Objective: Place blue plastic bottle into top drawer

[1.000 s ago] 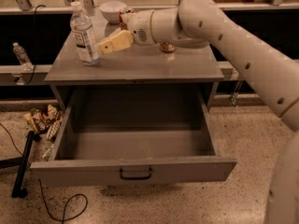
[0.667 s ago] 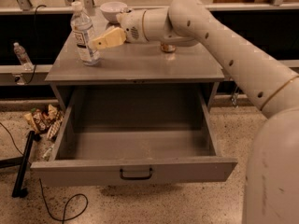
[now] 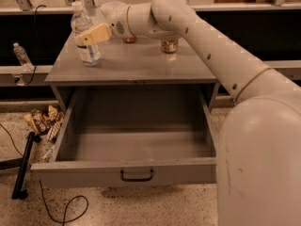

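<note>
The blue plastic bottle [image 3: 83,34], clear with a white cap and pale label, stands upright at the back left of the grey cabinet top [image 3: 141,62]. My gripper [image 3: 91,35] reaches in from the right at the bottle's mid-height and overlaps its front. The bottle still rests on the top. The top drawer [image 3: 89,174] is pulled fully out below, and its inside shows nothing in it. Its dark curved handle [image 3: 136,175] sits centred on the front panel.
Two small cans [image 3: 169,45] [image 3: 130,39] stand at the back of the cabinet top behind my arm. A smaller clear bottle [image 3: 21,55] stands far left. Snack bags [image 3: 43,120], a black bar [image 3: 22,166] and a cable [image 3: 66,206] lie on the floor at left.
My gripper has moved left along the cabinet top, from just right of the bottle to against its front. The bottle and drawer have not moved.
</note>
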Motion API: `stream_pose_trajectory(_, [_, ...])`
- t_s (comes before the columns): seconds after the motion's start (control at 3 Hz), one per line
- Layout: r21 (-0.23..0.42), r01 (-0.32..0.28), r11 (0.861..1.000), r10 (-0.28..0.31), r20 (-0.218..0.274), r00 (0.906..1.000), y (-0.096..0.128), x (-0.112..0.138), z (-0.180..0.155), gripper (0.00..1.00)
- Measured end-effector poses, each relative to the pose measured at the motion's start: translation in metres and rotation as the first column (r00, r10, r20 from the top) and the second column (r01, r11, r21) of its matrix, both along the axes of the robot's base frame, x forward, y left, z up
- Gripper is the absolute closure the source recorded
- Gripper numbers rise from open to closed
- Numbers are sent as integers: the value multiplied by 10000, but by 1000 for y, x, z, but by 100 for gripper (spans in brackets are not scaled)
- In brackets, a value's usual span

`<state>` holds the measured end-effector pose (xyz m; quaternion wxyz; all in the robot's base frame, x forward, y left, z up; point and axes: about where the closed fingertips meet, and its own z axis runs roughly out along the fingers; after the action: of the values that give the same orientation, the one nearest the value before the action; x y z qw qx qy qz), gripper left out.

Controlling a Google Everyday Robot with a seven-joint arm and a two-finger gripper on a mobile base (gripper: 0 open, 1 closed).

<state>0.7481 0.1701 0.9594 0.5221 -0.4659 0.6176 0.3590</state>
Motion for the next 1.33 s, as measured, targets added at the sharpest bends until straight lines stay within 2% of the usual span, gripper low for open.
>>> stream_pose_trajectory(0.33, [73,-315,9995,314,117,9994,20,14,-5,21])
stream_pose_trajectory(0.67, [198,-423,9989,416,347,9985,24,25,-3,44])
stream_pose_trajectory(1.0, [232,-779,9967,758,823,9937,32,32,5,68])
stream_pose_trajectory(1.33, [688,-707,9951,636,1008,9929,15,28,25,91])
